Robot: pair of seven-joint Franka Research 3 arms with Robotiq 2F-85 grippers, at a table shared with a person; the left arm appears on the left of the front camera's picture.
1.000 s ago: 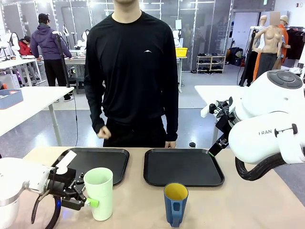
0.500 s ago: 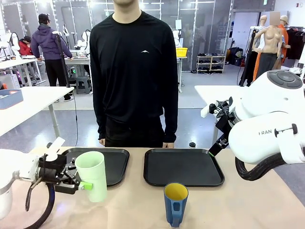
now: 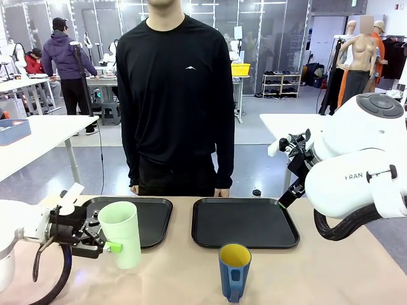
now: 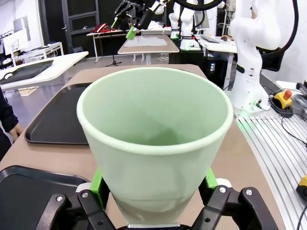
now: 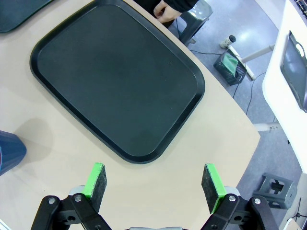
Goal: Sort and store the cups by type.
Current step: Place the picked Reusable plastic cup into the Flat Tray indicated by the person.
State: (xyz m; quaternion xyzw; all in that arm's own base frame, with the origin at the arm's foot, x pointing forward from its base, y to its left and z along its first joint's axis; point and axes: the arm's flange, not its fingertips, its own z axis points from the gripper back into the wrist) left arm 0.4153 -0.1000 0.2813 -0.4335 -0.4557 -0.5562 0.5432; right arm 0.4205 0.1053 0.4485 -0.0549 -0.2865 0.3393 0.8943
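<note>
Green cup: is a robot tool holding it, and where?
Yes, the left tool grips the green cup low on its body, squeezing both sides. The right tool is open, empty.

**Clearance and obstructions: worktop**

- Left tray [image 3: 152, 216]: bare black surface, open from above. Its near edge is partly screened by the tumbler [image 3: 121, 232], clamped in the left tool [image 3: 113, 245], which reaches in from the left.
- Right tray [image 3: 245, 222]: bare all over, with free approach from every side. The right tool [image 5: 154, 184] hangs above its edge, pads spread wide with nothing between them.
- Mug [image 3: 234, 270]: stands alone on the worktop [image 3: 318, 273], just before the right tray's near edge. Open room either side, well apart from the tumbler.
- Far edge: a person [image 3: 178, 95] stands close against it, hands [image 3: 221, 192] low behind the trays.
</note>
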